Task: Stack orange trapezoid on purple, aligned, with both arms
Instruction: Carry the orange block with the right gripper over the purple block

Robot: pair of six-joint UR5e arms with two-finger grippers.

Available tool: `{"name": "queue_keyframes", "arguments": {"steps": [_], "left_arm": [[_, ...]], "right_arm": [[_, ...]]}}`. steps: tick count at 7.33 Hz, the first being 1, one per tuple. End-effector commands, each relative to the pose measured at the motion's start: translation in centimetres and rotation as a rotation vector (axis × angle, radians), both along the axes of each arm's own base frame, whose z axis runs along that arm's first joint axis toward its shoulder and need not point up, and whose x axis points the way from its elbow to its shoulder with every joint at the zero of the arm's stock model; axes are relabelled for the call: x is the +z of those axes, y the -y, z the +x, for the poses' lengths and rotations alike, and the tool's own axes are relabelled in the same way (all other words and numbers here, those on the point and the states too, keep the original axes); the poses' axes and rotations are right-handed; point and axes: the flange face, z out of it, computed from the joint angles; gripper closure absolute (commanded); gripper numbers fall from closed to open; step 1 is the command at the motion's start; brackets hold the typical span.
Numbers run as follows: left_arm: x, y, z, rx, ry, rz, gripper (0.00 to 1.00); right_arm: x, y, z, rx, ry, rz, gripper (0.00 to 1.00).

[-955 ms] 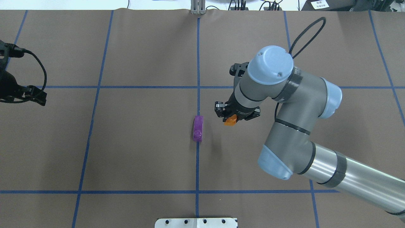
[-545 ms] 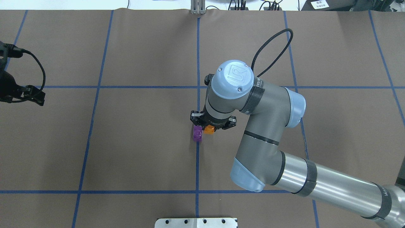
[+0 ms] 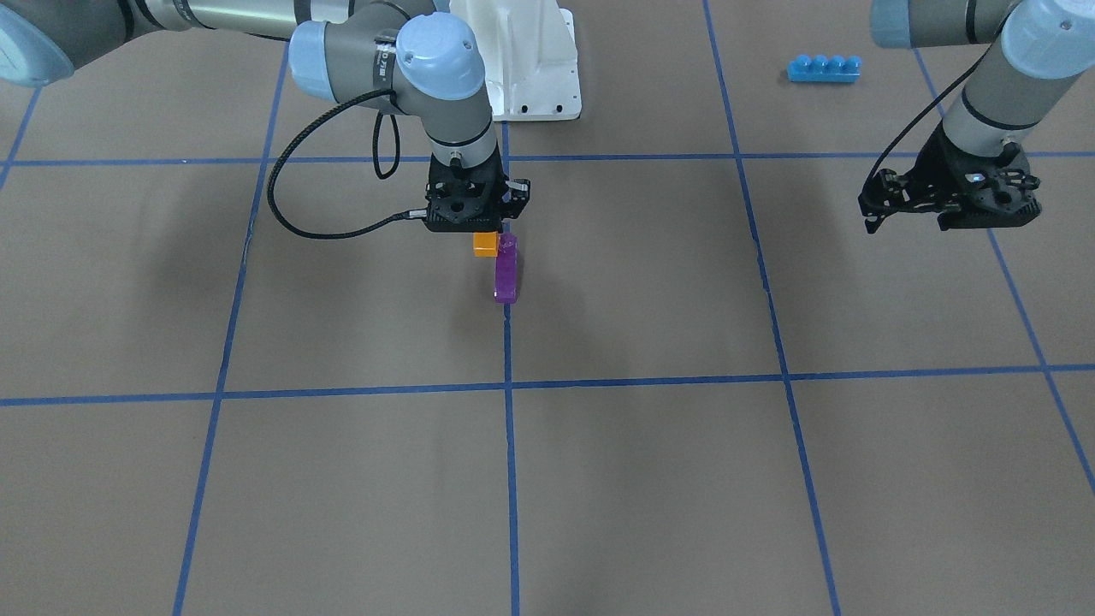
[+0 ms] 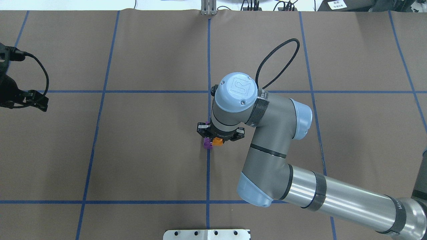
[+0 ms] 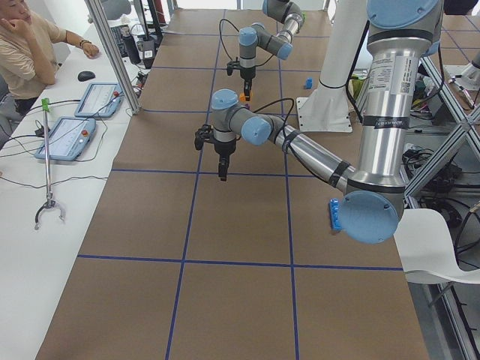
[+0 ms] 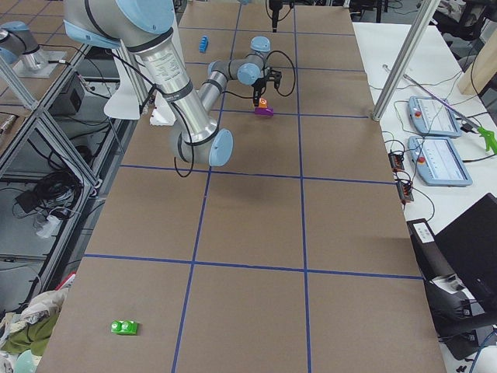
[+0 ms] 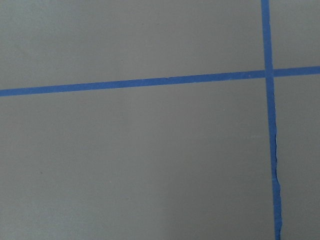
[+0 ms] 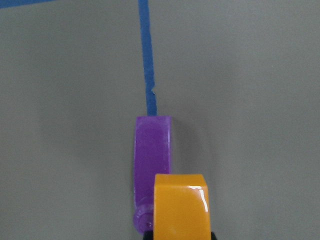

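Brown table [image 4: 150, 150] | right gripper [image 3: 484, 233] pinching orange trapezoid [image 3: 485, 246], close by purple [image 3: 506, 274] (left gripper [image 3: 945, 218]: opening unclear)

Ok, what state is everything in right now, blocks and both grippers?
orange trapezoid: gripped, beside the purple's robot-side end, not stacked on it.
purple: lying on the table along the blue line, ungripped.
right gripper: shut on the orange trapezoid.
left gripper: over bare table, holding nothing; open or shut unclear.
blue brick: resting studs-up, far from both grippers.
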Motion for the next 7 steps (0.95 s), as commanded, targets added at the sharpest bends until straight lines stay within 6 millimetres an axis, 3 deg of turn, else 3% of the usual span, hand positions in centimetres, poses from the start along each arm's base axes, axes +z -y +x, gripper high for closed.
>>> {"name": "queue_keyframes", "arguments": {"steps": [1,4,7], "left_arm": [[-0.1,0.0,0.1,0.001,-0.002,0.0,0.0],[-0.3,0.0,0.3,-0.003,-0.007,-0.001,0.0],[-0.3,-0.1,0.4,0.004,-0.021,-0.009,0.0]], "right_arm": [[-0.6,0.3,-0.8,-0.007,-0.003,0.007,1.0],[-1.3,0.8,-1.8,0.0,-0.016,0.039,1.0],[-0.8,0.9,-2.5,-0.017,-0.031,0.047,1.0]]}}
